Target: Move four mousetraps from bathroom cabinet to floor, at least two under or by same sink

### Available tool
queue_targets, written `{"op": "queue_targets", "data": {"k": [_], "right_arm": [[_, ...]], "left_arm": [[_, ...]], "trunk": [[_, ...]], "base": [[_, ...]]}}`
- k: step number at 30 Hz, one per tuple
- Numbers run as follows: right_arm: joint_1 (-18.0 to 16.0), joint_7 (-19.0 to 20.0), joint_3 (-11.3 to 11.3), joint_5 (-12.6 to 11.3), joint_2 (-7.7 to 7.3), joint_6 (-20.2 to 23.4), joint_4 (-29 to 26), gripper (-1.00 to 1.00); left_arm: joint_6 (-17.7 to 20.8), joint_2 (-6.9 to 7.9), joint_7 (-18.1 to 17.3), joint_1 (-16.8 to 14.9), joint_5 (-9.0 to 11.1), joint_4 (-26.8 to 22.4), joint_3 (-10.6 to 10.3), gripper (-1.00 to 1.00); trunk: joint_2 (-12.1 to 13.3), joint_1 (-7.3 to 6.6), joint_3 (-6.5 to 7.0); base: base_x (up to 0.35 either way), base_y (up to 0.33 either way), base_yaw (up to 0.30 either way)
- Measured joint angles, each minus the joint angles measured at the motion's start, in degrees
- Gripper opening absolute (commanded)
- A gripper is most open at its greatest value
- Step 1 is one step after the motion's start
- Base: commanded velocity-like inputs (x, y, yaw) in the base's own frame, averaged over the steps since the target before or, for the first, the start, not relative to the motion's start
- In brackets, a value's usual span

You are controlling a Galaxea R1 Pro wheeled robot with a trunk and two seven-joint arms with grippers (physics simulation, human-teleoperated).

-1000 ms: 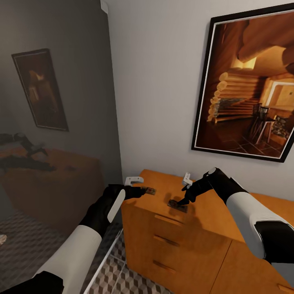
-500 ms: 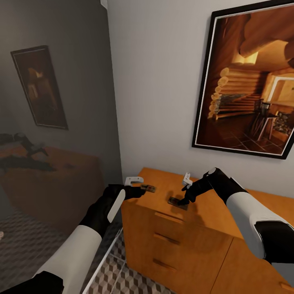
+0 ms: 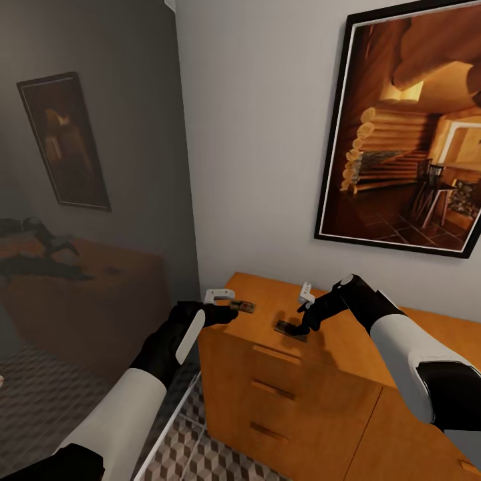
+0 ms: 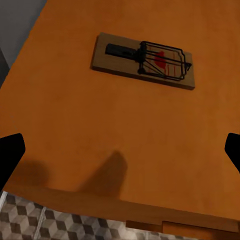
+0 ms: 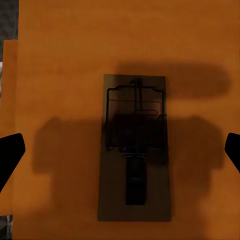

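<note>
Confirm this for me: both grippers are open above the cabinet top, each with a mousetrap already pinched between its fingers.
Not pinched. Both wrist views show each mousetrap lying flat on the cabinet top, untouched, one ahead of the open left gripper, the other between the spread fingers of the open right gripper.

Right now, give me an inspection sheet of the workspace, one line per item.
Surface: orange-brown cabinet, flat top, drawers shut.
Job's things: two mousetraps lying flat on the top, left mousetrap, right mousetrap.
Clutter: nothing seen.
Grippers: left gripper open, short of the left mousetrap; right gripper open above the right mousetrap, not gripping it.
Cables: nothing seen.
Surroundings: framed picture on the white wall; cube-pattern floor below.
</note>
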Motion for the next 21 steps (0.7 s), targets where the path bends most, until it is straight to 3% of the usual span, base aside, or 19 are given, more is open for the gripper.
{"op": "queue_targets", "data": {"k": [13,21], "right_arm": [[0.0,0.0,0.0,0.0,0.00,0.0,0.0,1.00],[0.0,0.0,0.0,0.0,0.00,0.0,0.0,1.00]], "left_arm": [[0.0,0.00,0.0,0.0,0.0,0.0,0.0,1.00],[0.0,0.00,0.0,0.0,0.0,0.0,0.0,1.00]], "trunk": [[0.0,0.00,0.00],[-3.2,1.75,-1.43]], "base": [[0.000,0.000,0.000],[0.000,0.000,0.000]]}}
